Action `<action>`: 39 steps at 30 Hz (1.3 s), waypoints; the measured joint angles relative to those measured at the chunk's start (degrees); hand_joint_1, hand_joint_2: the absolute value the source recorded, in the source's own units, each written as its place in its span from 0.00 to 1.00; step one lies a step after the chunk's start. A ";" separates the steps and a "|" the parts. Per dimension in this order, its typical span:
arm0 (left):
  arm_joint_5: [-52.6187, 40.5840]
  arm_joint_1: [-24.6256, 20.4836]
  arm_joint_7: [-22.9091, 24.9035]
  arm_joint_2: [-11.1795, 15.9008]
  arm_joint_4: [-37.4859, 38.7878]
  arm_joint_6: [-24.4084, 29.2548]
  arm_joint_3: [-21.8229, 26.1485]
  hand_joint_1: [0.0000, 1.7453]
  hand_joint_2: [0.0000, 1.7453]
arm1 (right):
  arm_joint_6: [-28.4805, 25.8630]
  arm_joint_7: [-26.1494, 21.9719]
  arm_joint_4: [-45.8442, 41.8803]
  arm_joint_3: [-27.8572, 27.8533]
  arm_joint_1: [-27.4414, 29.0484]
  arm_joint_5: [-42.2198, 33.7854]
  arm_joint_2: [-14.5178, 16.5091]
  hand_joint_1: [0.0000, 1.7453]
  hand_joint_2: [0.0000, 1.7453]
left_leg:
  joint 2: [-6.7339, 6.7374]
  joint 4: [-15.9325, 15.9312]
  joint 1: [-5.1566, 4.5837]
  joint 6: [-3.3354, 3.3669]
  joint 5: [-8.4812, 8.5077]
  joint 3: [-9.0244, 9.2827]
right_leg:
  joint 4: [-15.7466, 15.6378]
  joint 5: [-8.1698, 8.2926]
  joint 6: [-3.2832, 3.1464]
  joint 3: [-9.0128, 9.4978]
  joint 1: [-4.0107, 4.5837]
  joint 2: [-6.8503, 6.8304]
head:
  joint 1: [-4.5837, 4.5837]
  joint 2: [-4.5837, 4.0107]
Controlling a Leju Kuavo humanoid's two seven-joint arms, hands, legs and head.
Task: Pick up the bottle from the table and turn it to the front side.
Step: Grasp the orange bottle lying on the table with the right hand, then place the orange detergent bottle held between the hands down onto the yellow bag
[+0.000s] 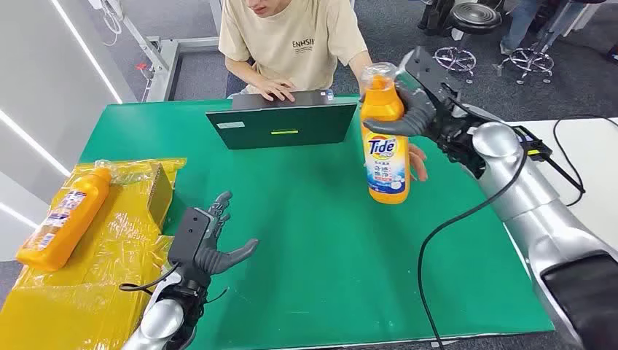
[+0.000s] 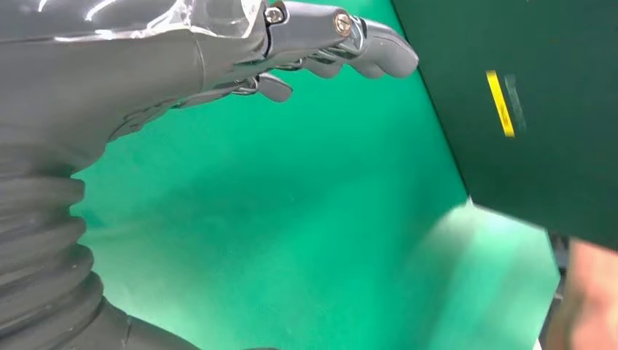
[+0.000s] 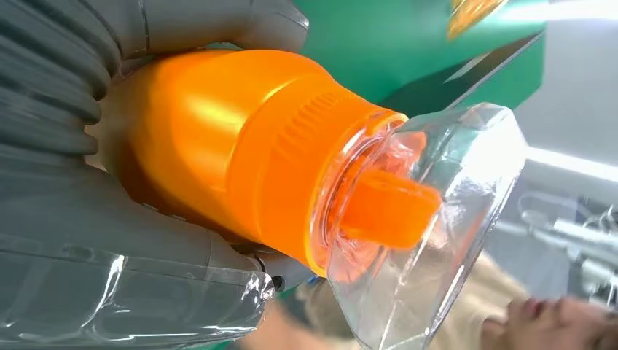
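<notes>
- Green matting covered the desk point(image 1: 313, 240), with a grey floor and stools behind it at the upper right of the head view.
- At the right of centre, the right hand point(image 1: 419, 98) held the orange bottle point(image 1: 385, 149) upright, its fingers point(image 1: 393, 128) clenched round the shoulder under the clear cap; the bottle appeared lifted off the desk, though its base sat too close to the surface to be sure.
- The "Tide" label already faced the camera, so the turning looked nearly complete; any further twist was best kept slow, since a high grip on a tall bottle would let the base swing.
- At the lower left, the left hand point(image 1: 211, 244) hovered over the desk, released, fingers spread and holding nothing.
- A person point(image 1: 291, 44) sat at the far edge typing on a laptop point(image 1: 280, 124), one hand lying just behind the bottle, which seemed the nearest thing to avoid.
- A second orange bottle point(image 1: 64, 219) lay on yellow plastic wrap point(image 1: 95, 292) at the left edge, well apart.
</notes>
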 joint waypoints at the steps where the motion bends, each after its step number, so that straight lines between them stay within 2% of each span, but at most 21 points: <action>1: 0.18 -0.30 -0.01 -0.21 0.30 -0.06 -0.32 0.00 1.00 | 0.18 0.24 0.54 0.51 -0.81 -0.55 0.85 1.00 1.00 | 0.02 0.00 0.00 0.00 0.00 0.00 | 0.01 0.00 0.00 -0.01 0.00 0.02 | 0.01 0.00; 2: 0.38 -0.58 -0.03 -0.42 0.60 -0.09 -0.63 0.00 1.00 | 0.31 0.38 1.06 1.02 -1.55 -1.15 1.77 1.00 1.00 | 0.05 0.00 0.01 0.00 0.00 0.01 | 0.02 0.00 0.00 -0.01 0.00 0.04 | 0.01 0.00; 5: 1.43 -2.04 -0.23 -1.43 2.12 -0.14 -2.13 0.00 1.00 | 0.73 0.57 3.58 3.81 -4.84 -4.40 7.01 1.00 1.00 | 0.13 0.00 0.05 -0.03 0.02 0.04 | 0.06 0.00 -0.01 -0.05 0.02 0.12 | 0.01 0.00; 9: 2.14 -3.01 -0.71 -2.00 3.25 -0.01 -3.35 0.00 1.00 | 0.47 -0.91 4.94 6.97 -5.44 -6.96 12.90 1.00 1.00 | 0.03 -0.01 0.09 -0.07 0.04 0.05 | 0.07 -0.03 -0.03 -0.06 0.05 0.04 | -0.01 0.00; 14: 2.23 -3.14 -0.80 -2.03 3.42 -0.01 -4.15 0.00 1.00 | 0.29 -2.19 5.37 9.06 -3.88 -8.43 17.13 1.00 1.00 | -0.07 -0.04 0.09 -0.07 0.04 0.01 | 0.06 -0.06 -0.07 -0.05 0.04 -0.04 | 0.01 0.00; 24: 2.29 -3.72 0.92 -2.60 3.33 -1.03 -6.87 0.00 1.00 | 0.16 -4.53 5.72 9.34 -0.66 -10.32 19.50 1.00 1.00 | -0.09 0.01 0.04 -0.07 0.04 0.00 | 0.01 -0.01 -0.02 -0.02 0.01 -0.06 | 0.01 0.00; 39: 4.87 -4.61 3.63 -2.96 1.46 -4.01 -9.25 0.00 1.00 | 2.89 -7.03 5.54 5.99 3.70 -7.15 21.51 1.00 1.00 | -0.07 0.01 0.07 -0.07 0.04 0.00 | 0.03 -0.01 -0.02 -0.03 0.03 -0.04 | 0.00 0.00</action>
